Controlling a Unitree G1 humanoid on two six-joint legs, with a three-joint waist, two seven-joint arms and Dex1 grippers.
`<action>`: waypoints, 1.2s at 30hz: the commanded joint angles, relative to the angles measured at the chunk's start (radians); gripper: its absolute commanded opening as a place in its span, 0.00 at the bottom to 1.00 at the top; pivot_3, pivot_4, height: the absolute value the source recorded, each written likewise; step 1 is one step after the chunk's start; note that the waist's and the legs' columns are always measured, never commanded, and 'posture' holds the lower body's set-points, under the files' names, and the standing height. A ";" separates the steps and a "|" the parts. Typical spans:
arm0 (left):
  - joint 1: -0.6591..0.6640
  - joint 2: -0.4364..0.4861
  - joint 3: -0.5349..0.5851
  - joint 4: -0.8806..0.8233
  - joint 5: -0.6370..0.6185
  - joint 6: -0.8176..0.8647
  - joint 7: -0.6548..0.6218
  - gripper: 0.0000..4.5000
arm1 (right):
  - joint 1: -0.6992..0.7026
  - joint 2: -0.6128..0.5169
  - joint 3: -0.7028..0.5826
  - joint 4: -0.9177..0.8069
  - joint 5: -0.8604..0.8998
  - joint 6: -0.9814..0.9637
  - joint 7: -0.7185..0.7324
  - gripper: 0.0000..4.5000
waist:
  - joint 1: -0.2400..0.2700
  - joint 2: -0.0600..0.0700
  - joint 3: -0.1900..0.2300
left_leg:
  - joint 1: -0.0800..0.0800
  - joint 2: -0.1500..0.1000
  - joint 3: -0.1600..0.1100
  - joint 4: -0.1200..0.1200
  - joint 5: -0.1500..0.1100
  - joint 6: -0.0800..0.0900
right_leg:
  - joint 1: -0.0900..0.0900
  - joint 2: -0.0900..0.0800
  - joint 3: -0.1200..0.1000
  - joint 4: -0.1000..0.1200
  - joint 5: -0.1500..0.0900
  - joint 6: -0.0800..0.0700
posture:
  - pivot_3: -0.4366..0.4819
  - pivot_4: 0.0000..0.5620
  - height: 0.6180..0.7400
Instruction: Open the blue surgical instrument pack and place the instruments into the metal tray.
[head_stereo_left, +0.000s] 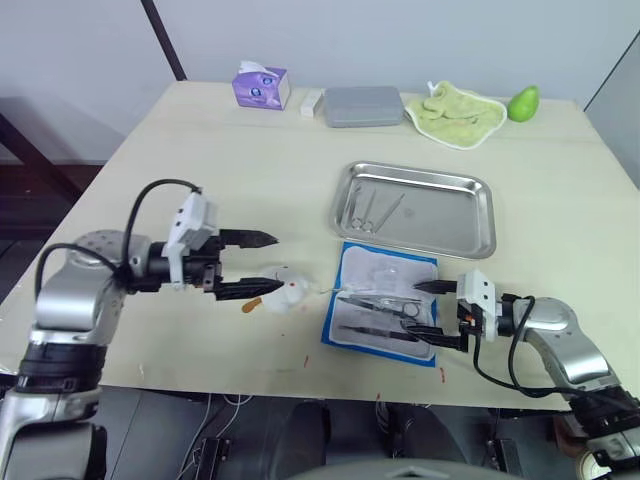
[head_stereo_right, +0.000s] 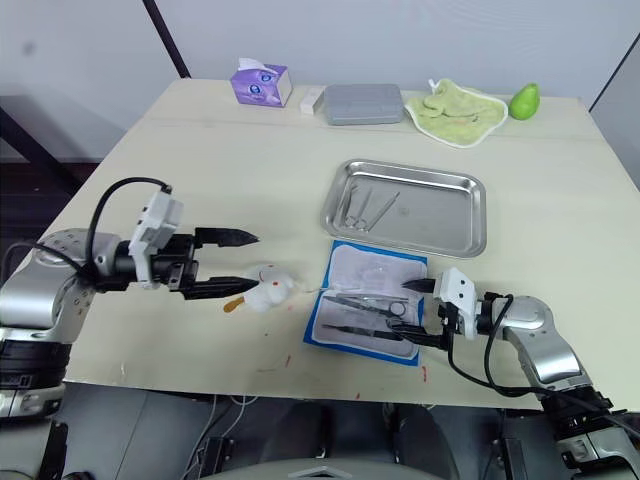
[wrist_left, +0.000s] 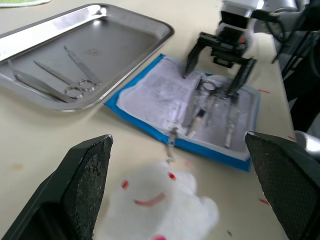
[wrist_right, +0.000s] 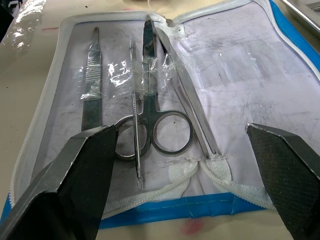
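The blue surgical instrument pack (head_stereo_left: 383, 296) lies open and flat near the table's front edge, white lining up. Several steel instruments (wrist_right: 155, 125), among them scissors and a scalpel handle, sit under its clear pockets. My right gripper (head_stereo_left: 418, 311) is open at the pack's right end, its fingers straddling the ring handles without touching them. The metal tray (head_stereo_left: 455, 218) stands just behind the pack and holds three thin instruments (head_stereo_left: 366, 208) at its left side. My left gripper (head_stereo_left: 270, 263) is open, left of the pack, empty.
A small white soft toy (head_stereo_left: 286, 292) lies by my left gripper's lower finger, beside the pack's left edge. Along the far edge stand a purple tissue pack (head_stereo_left: 261, 86), a grey flat box (head_stereo_left: 363, 105), a green cloth (head_stereo_left: 455, 113) and a green fruit (head_stereo_left: 523, 102).
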 joint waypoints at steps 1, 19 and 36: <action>-0.072 -0.044 -0.092 0.013 0.067 -0.008 0.030 1.00 | 0.028 -0.004 0.030 0.030 -0.034 0.031 -0.002 1.00 | -0.001 0.000 0.000 | 0.000 0.000 0.000 0.000 0.000 0.000 | 0.000 0.000 0.000 0.000 0.000 0.000 | 0.48 0.27 1.00; -0.201 -0.250 -0.340 0.186 0.252 -0.102 0.019 0.73 | 0.039 -0.001 0.033 0.005 -0.043 0.033 -0.043 1.00 | -0.004 0.000 0.000 | 0.000 0.000 0.001 0.000 0.000 0.000 | -0.001 0.002 0.000 0.000 0.000 0.000 | 0.48 0.27 1.00; -0.224 -0.317 -0.413 0.233 0.376 -0.174 0.029 0.73 | 0.031 0.003 0.036 0.012 -0.043 0.034 -0.052 1.00 | -0.003 0.000 0.000 | 0.000 0.000 0.001 0.001 0.000 0.000 | 0.000 0.002 0.000 0.000 0.000 0.000 | 0.48 0.27 1.00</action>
